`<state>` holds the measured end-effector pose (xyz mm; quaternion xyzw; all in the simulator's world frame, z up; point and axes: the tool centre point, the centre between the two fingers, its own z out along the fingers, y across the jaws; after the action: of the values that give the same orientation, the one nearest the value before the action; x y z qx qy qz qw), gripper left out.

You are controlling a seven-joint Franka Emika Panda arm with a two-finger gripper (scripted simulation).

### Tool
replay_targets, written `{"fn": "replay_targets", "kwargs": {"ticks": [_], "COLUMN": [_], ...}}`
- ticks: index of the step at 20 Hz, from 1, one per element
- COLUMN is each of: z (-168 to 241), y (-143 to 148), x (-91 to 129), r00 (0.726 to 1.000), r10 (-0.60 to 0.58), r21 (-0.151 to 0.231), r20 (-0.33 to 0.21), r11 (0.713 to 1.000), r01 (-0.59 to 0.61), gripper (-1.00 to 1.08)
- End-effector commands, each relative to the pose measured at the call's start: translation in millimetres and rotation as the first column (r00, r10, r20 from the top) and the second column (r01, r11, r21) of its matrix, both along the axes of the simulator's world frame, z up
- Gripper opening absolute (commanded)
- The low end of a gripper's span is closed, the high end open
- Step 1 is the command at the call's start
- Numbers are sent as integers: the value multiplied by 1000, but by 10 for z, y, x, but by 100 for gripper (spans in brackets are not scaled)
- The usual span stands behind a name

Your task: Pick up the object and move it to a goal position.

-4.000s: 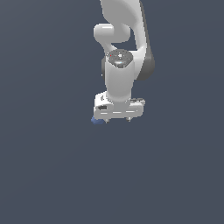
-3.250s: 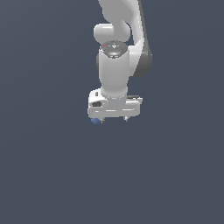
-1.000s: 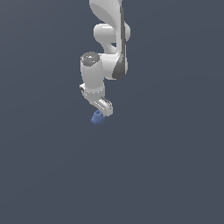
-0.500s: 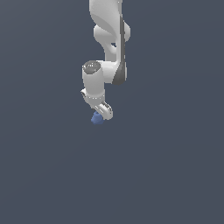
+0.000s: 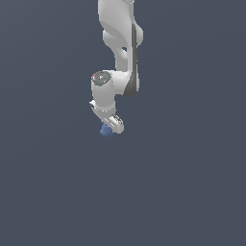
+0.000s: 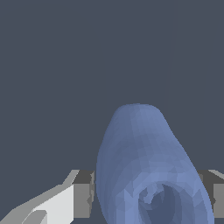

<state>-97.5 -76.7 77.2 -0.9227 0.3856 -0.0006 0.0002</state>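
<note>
The object [image 5: 105, 131] is a small blue rounded lump just under the white arm's hand, near the middle of the exterior view. My gripper [image 5: 110, 127] is down over it, turned edge-on to that camera. In the wrist view the object [image 6: 144, 162] lies in the gap of my gripper [image 6: 151, 194]. One grey fingertip [image 6: 84, 194] lies beside one flank and the other beside the opposite flank. The jaws are still open around the object. A round hollow shows in the end of the object nearest the wrist camera.
A plain dark grey-blue surface [image 5: 182, 192] lies all around. The white arm [image 5: 120, 43] comes down from the upper edge of the exterior view. Nothing else shows.
The hand has turned from broadside to edge-on and come down over the object. In the last half second it sank only slightly. The object stays in the same spot.
</note>
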Motion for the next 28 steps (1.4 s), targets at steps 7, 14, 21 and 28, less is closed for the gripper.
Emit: {"fn": "replay_targets", "kwargs": {"ticks": [7,14,21,28], "z": [-1,123,503,1109], "y": [1,75,299,653], "x": [1,4,13,35], "r00": [1000,1000,1000,1000], "r10": [0,0,-1,-1], "r21": [0,0,-1,-3], "r20": [0,0,0,0], "r11": [1000,1000,1000,1000], "r01": [0,0,1,1], "gripper": [-100,-100,-100,-100]}}
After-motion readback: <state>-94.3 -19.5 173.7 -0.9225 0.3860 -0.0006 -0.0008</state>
